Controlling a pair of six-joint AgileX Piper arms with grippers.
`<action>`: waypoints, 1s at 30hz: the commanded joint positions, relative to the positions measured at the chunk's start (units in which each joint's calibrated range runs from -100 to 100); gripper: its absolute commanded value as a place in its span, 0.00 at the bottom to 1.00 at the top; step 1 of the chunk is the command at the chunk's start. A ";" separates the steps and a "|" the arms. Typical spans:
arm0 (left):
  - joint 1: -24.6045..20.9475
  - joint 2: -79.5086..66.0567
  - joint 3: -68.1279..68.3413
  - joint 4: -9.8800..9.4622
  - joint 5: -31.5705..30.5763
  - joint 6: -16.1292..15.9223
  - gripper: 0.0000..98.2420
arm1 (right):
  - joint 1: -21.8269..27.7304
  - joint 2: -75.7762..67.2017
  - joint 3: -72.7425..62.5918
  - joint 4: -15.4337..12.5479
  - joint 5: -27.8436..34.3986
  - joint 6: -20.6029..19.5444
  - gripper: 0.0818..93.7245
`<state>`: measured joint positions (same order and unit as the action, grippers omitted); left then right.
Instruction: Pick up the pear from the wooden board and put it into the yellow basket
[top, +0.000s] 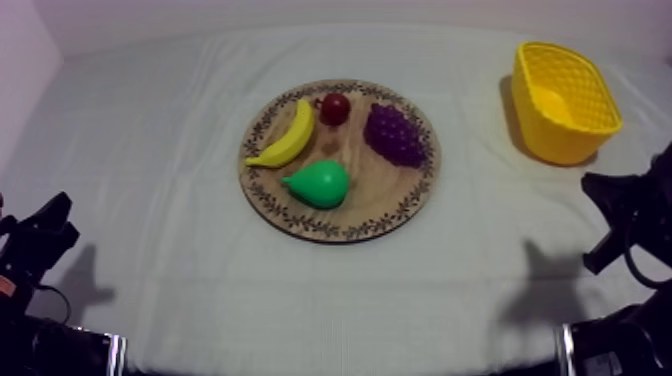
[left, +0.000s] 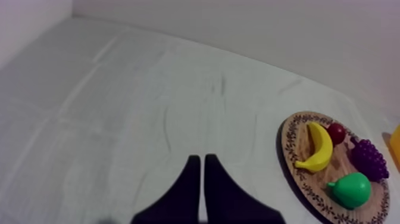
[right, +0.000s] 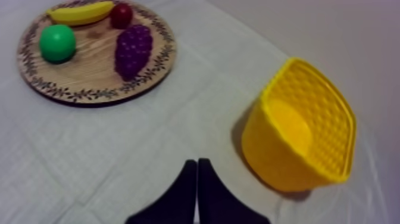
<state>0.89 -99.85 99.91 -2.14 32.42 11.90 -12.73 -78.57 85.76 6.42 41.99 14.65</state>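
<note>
Table scene: the left gripper (left: 199, 158) and the right gripper (right: 197, 161) sit low over the cloth (top: 150, 150), each with its fingers pressed together on nothing. The green pear (top: 320, 183) lies on the wooden board (top: 375, 196), well ahead of both grippers and between them, beside a banana (top: 288, 137) and grapes (top: 394, 135). The yellow basket (top: 558, 146) stands near the right gripper, just beyond it.

A table (top: 150, 150) sits under a grey-white cloth (left: 119, 107) with soft folds in it. Far ahead of the left gripper (left: 201, 159) the cloth runs up to a plain pale wall (left: 268, 30). Ahead of the right gripper (right: 197, 162) the wall is pale too. The light is soft and a bit dim.
</note>
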 joint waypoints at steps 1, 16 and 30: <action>0.01 0.02 -0.02 -0.03 0.00 0.00 0.00 | -1.62 8.07 -8.04 -0.86 2.70 2.65 0.00; 0.01 0.02 -0.02 -0.03 0.00 -0.01 0.00 | -8.79 40.38 -51.97 -6.67 30.52 13.71 0.01; 0.01 0.02 -0.02 -0.03 0.00 -0.01 0.00 | -21.23 69.18 -82.83 -4.52 47.90 8.82 0.01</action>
<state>0.89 -99.85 99.91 -2.14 32.42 11.90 -31.76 -15.31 9.70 1.58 88.81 24.61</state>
